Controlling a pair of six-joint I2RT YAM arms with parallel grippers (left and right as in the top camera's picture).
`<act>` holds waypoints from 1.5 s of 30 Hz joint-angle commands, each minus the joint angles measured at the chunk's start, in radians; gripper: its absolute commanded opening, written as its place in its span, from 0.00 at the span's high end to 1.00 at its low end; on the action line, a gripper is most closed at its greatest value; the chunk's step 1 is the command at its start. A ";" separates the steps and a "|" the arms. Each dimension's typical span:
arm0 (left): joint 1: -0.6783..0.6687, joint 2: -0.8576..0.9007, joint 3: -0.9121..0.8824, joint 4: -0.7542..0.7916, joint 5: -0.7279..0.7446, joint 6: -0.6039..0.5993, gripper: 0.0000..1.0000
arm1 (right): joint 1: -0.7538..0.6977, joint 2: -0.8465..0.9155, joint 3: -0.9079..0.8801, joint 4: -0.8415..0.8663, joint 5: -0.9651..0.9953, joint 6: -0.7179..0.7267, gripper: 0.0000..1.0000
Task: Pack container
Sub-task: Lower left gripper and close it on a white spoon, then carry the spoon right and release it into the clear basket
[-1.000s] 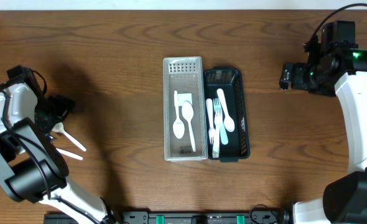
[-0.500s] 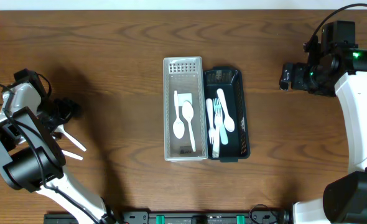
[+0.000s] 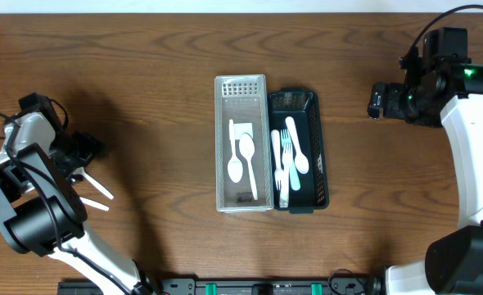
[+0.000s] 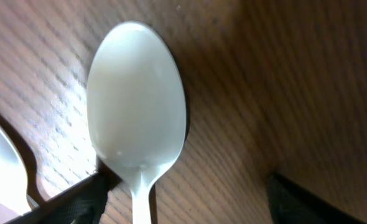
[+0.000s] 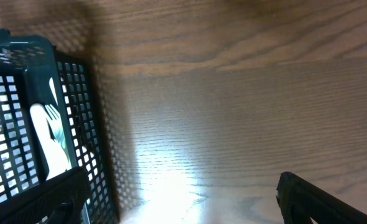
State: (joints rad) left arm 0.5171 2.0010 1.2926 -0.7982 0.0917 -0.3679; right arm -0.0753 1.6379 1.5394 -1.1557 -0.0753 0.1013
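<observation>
Tabletop (image 3: 143, 65) wood carries a grey basket (image 3: 222, 164) and a black basket (image 3: 323, 164) touching side by side at its middle, both already holding white cutlery. The right hand (image 3: 378, 100) hangs near the black basket's far corner, released and empty, well apart from anything left to pack. The left hand (image 3: 84, 152) sits low at the far left edge over the loose cutlery (image 3: 94, 187), so it is much the nearer one for the next pick. The spoon (image 4: 137, 106) lies flat on the wood right under it, bowl pointing ahead and handle running back toward the wrist. Its long axis therefore passes between the fingers (image 4: 78, 199), which would close across the neck. They stand apart, one just beside the neck and the other clear of it, so nothing is grasped yet. Against the earlier overhead view, the left hand has crept slightly toward the near edge; the baskets and the right arm are unchanged.
</observation>
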 commanded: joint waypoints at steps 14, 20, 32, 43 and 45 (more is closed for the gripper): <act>0.003 0.043 -0.046 -0.026 0.018 0.008 0.88 | -0.010 0.006 -0.006 -0.004 0.000 -0.013 0.01; 0.003 0.043 -0.046 -0.023 0.018 0.008 0.94 | -0.010 0.006 -0.006 -0.004 0.000 -0.013 0.01; -0.057 -0.119 0.003 -0.058 0.092 0.036 0.94 | -0.010 0.006 -0.006 0.002 0.001 -0.013 0.01; -0.519 -0.565 0.003 -0.056 0.091 0.035 0.94 | -0.010 0.006 -0.006 0.022 0.000 -0.013 0.01; -0.615 -0.592 0.003 -0.047 0.091 0.035 0.94 | -0.010 0.006 -0.006 0.022 0.000 -0.013 0.01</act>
State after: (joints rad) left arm -0.0151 1.4254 1.2911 -0.8463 0.1844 -0.3470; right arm -0.0757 1.6379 1.5394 -1.1358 -0.0753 0.1013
